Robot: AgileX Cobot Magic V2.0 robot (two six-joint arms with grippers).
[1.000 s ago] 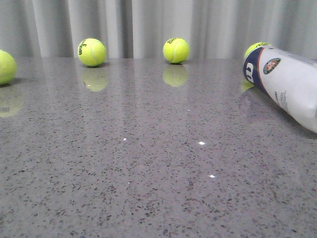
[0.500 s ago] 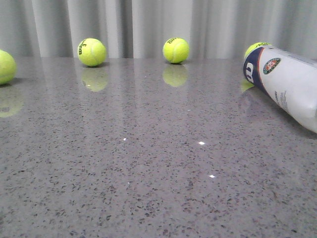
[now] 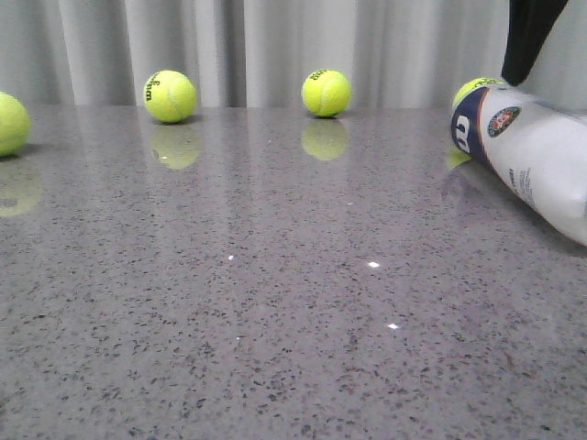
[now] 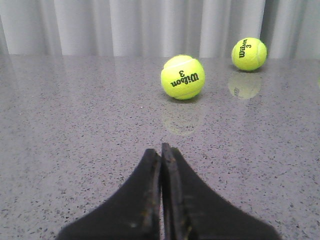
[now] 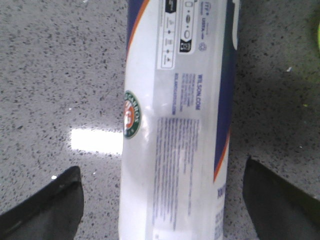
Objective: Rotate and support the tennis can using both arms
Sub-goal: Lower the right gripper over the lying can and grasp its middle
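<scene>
A: Grey speckled stone fills the near part of the front view, the worktop (image 3: 275, 348), bare and glossy at lower centre. What about the can?

B: At the right edge of the frame the tennis can (image 3: 532, 160) lies on its side, its navy end with the white W and the round green badge turned toward the middle, its body running off to the lower right.

A: And the arms?

B: In the right wrist view the right pincer (image 5: 162, 200) is spread wide, one black finger (image 5: 47, 207) at lower left and the other at lower right, with the can (image 5: 175, 125) lying between them; neither finger touches it. In the front view a black finger (image 3: 527, 37) comes down from the upper right corner to just above the can's navy end.

A: The left one?

B: The left pincer (image 4: 161, 197) is clenched on nothing, its two fingers pressed together at bottom centre of its wrist view, low over the worktop.

A: Farther back?

B: One tennis ball (image 3: 11, 123) at the left edge; near the curtain (image 3: 275, 46), two more, upper left (image 3: 171, 96) and upper centre (image 3: 326, 93); a fourth (image 3: 472, 89) peeks out behind the can's end.
</scene>
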